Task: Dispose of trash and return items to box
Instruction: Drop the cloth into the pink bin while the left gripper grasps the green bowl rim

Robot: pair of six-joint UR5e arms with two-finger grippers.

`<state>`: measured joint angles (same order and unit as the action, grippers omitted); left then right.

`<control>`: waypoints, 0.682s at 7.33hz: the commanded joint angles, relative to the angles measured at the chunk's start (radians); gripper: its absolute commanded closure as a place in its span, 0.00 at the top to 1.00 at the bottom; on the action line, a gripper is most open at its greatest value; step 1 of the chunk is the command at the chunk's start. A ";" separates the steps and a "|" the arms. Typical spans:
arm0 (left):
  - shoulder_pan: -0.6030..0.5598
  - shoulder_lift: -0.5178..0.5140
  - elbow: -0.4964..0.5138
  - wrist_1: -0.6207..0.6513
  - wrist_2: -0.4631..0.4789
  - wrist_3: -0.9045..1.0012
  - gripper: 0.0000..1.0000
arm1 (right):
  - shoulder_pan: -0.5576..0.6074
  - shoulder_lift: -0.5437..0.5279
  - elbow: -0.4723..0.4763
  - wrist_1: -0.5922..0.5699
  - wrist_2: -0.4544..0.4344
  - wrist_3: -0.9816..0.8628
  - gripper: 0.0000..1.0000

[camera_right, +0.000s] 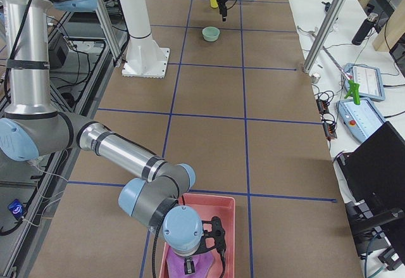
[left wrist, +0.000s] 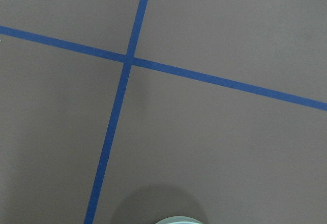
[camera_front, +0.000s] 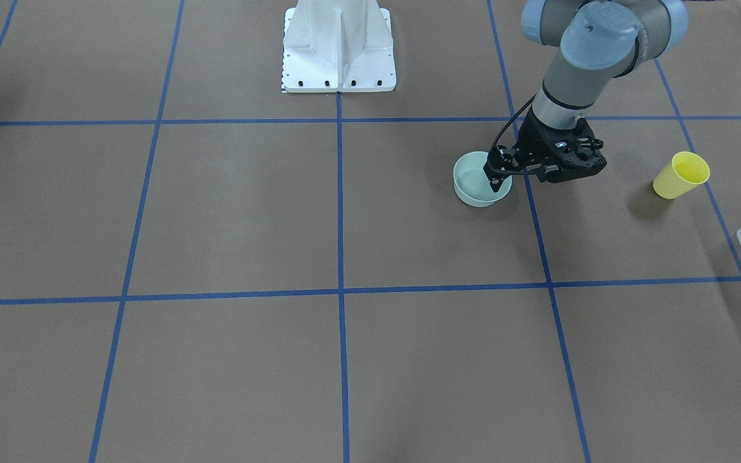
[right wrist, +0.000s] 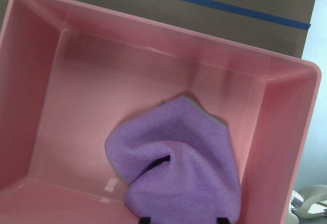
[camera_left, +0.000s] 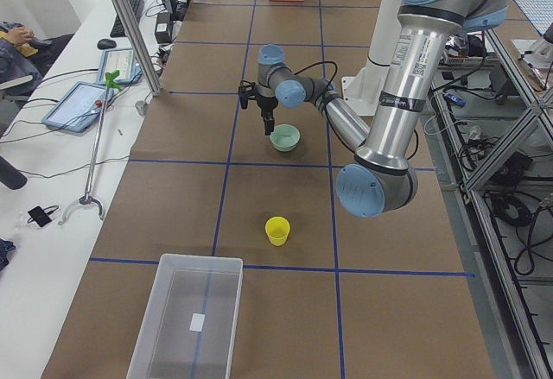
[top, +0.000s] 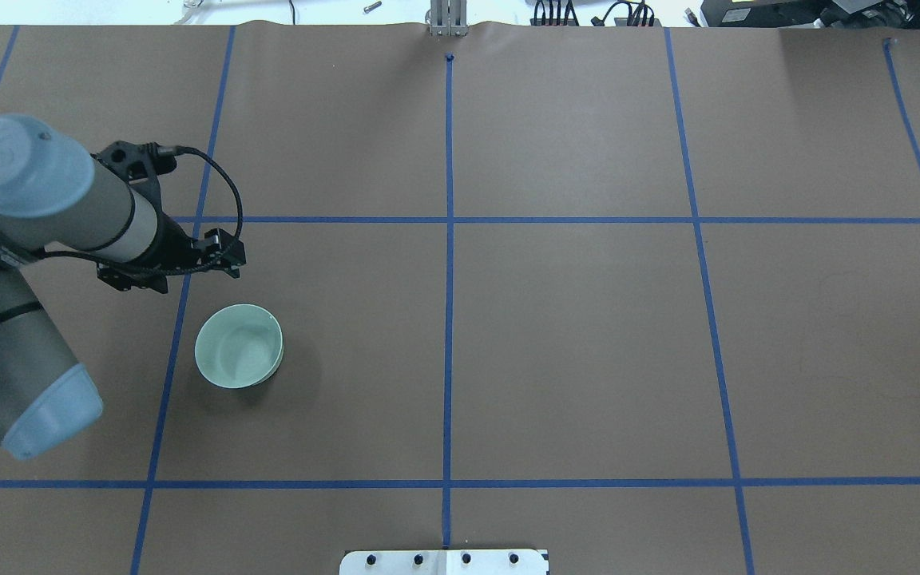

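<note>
Clear plastic box (camera_left: 199,259) sits nearest you at the table's (top: 588,319) left end, open side up, with a small white patch showing on its floor. Just beyond it, you have the yellow cup (camera_left: 276,230) standing upright on the brown paper, apart from the box and close to a blue tape line (top: 449,319). Farther along, the pale green bowl (camera_left: 284,138) stands upright inside 1 of the taped squares. The left gripper (camera_front: 496,183) hangs above the table on the side of that bowl away from the robot's base, pointing down. Its 2 fingers are wide open and carry nothing. It touches neither bowl nor table, and its wrist camera shows you only tape lines and a sliver of the bowl's rim. At the far end, the pink bin (right wrist: 153,40) holds a crumpled purple cloth (right wrist: 179,152). The right gripper (right wrist: 183,219) hovers over that bin with its jaws spread. You can see 2 dark fingertips (right wrist: 145,219) at the bottom of its wrist view, 1 on each side of the cloth.
</note>
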<state>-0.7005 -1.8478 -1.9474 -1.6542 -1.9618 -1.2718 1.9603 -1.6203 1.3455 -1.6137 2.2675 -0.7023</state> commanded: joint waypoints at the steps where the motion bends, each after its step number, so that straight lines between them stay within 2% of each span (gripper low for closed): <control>1: 0.105 0.138 0.007 -0.217 0.072 -0.036 0.98 | -0.064 0.008 0.058 0.038 0.050 0.166 1.00; 2: 0.105 0.195 0.005 -0.284 0.069 -0.038 0.98 | -0.122 0.008 0.152 0.038 0.056 0.301 1.00; 3: 0.114 0.194 0.008 -0.285 0.072 -0.043 0.98 | -0.162 0.007 0.222 0.034 0.064 0.410 1.00; 5: 0.175 0.148 0.062 -0.286 0.075 -0.069 0.97 | -0.300 0.007 0.320 0.035 0.182 0.618 1.00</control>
<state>-0.5662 -1.6741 -1.9216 -1.9340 -1.8900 -1.3233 1.7550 -1.6136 1.5886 -1.5805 2.3836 -0.2382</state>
